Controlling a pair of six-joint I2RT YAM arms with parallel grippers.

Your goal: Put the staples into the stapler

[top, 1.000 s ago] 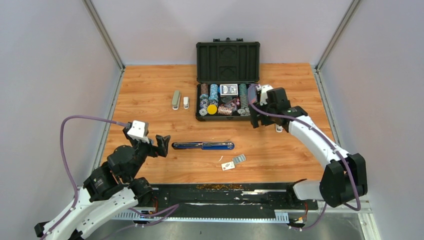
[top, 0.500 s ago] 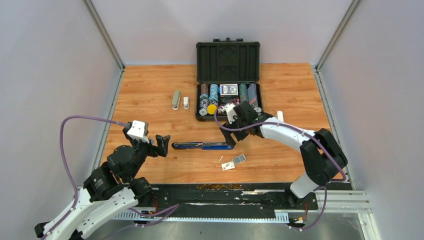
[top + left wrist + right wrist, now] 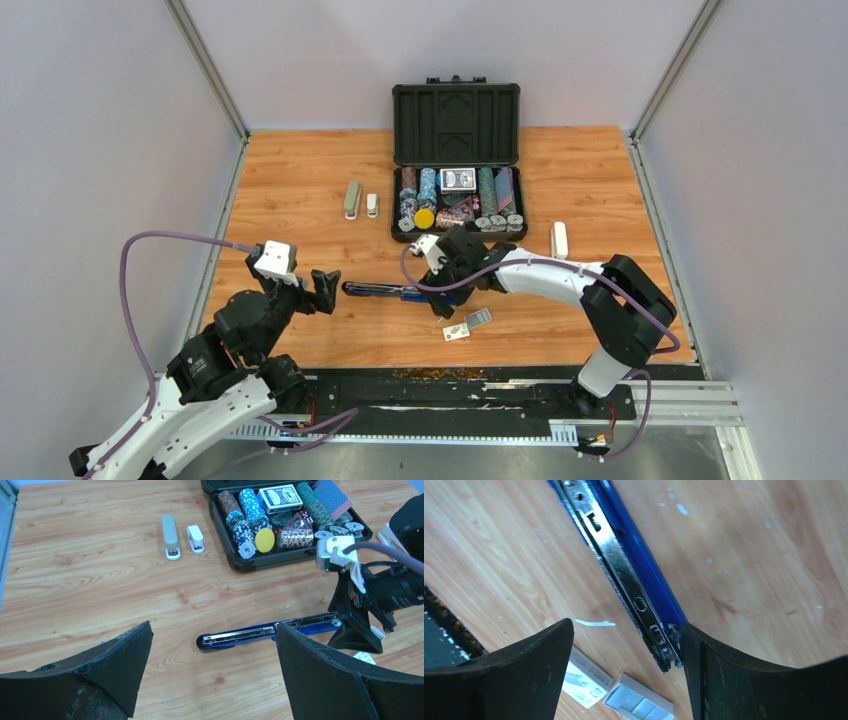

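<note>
On the table, the spread right gripper hides the end of the stapler overhead, clear in its wrist view; left gripper also spread.

The stapler is glossy blue plastic around a shiny metal rail (punched with small slots). The table is smooth wood-grain, flecked with white. The staples look ribbed, dull grey metal.

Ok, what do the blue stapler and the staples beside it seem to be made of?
The stapler: glossy blue shell, painted metal or plastic, can't tell which; its inner rail is bare shiny metal with punched slots. The staples: matte silvery-grey ribbed block, likely metal strips.
</note>
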